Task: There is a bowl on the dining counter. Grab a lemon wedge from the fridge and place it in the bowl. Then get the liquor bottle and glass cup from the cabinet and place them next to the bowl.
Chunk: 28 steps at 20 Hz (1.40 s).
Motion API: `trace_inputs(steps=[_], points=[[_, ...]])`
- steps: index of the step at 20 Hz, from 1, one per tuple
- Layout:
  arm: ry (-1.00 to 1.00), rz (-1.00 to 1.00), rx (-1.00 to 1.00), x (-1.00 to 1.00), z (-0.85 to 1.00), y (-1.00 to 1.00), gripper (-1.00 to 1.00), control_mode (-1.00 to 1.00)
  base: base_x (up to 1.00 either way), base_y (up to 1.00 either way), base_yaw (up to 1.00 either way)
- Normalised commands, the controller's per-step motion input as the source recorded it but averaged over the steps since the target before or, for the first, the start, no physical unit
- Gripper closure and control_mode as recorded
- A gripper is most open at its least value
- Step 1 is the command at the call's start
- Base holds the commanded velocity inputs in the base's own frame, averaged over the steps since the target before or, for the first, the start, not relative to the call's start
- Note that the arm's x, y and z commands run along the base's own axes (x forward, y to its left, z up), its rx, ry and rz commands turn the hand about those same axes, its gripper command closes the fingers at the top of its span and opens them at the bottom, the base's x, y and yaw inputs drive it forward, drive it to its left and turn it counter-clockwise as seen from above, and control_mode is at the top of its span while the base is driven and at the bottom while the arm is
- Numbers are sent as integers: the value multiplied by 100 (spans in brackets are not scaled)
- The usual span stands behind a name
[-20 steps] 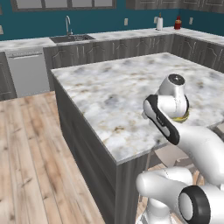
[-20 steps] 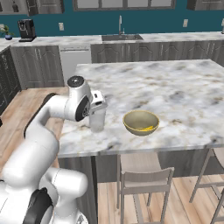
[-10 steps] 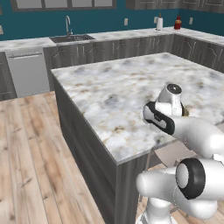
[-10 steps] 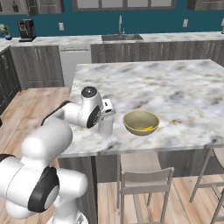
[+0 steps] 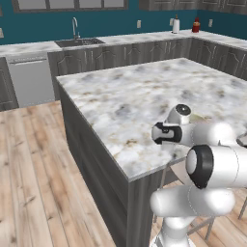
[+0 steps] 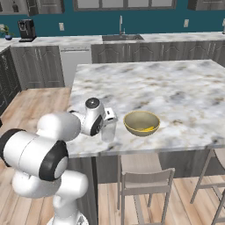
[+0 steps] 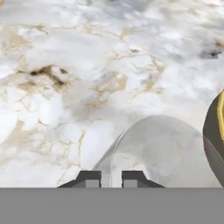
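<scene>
Clear glass cup, upright on counter, beside yellow-olive bowl.

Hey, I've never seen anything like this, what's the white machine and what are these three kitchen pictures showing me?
It's a rendered kitchen with a white robot arm on a driving base. Two cameras ride behind the arm, left and right; the third looks along its hand. On the marble counter sits a yellow bowl. The gripper is shut on a clear glass cup, standing just left of the bowl. The hand view shows the cup from above, the bowl's rim at right.
</scene>
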Motion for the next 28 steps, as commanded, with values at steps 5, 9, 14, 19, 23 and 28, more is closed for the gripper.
trace_inputs(steps=[5,9,14,19,23,28], points=[[-1,-2,0,35,-13,0,100,-100,0,0,0],[-4,-1,0,44,-10,0,100,-100,0,0,0],[-7,0,0,43,-8,-3,100,-100,0,0,0],[-4,0,0,24,-28,-7,100,-100,0,0,0],[-3,0,0,16,-36,-1,100,-100,0,0,0],[-3,0,0,1,-38,0,100,-100,0,0,0]])
